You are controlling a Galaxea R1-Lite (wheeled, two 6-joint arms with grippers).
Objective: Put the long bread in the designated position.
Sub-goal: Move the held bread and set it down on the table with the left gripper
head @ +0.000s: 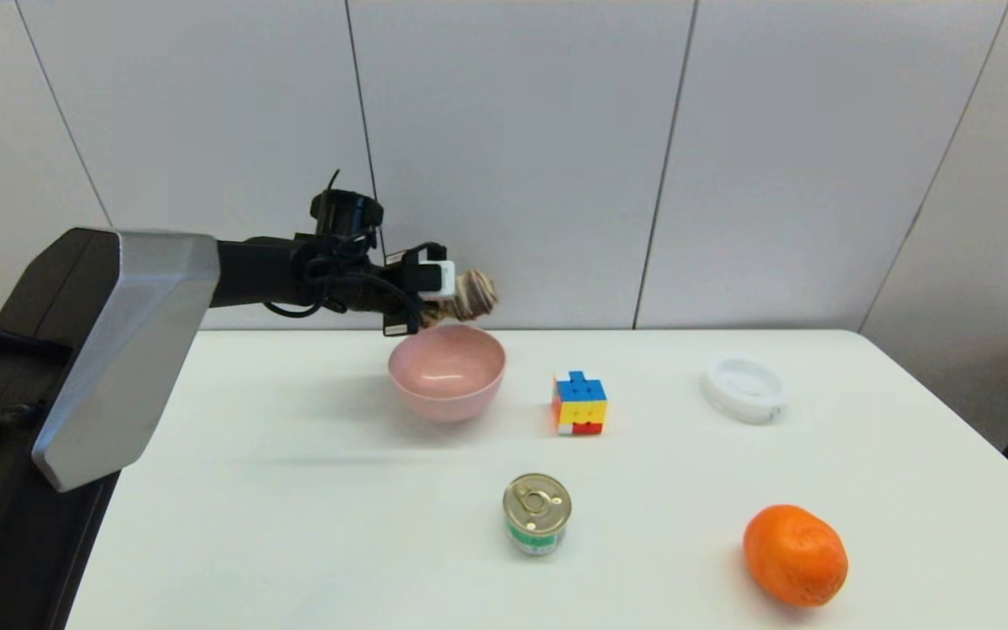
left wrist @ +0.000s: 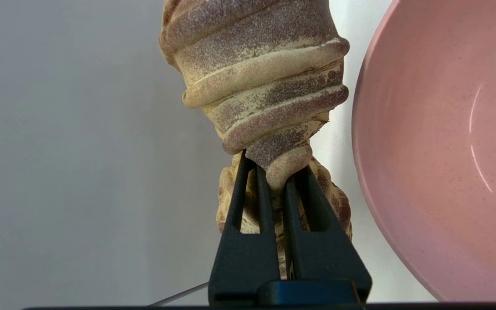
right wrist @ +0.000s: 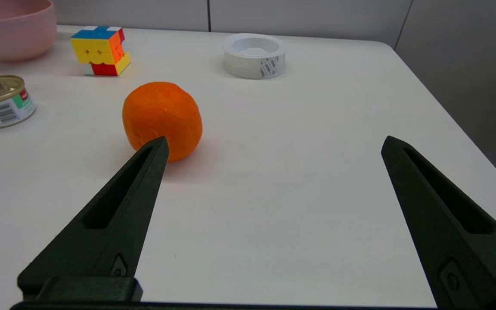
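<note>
The long bread (left wrist: 261, 82), ridged and striped brown and cream, is pinched at its middle by my left gripper (left wrist: 274, 181), which is shut on it. In the head view the left gripper (head: 444, 302) holds the long bread (head: 476, 294) in the air just above the far rim of the pink bowl (head: 446, 371). The pink bowl (left wrist: 441, 142) sits right beside the bread in the left wrist view. My right gripper (right wrist: 274, 146) stands open low over the table's near right part, with nothing between its fingers; it is out of the head view.
A colourful puzzle cube (head: 579, 403) stands right of the bowl. A white tape ring (head: 743, 388) lies at the back right. A small tin can (head: 536, 513) and an orange (head: 794, 555) sit near the front. The wall rises close behind the bowl.
</note>
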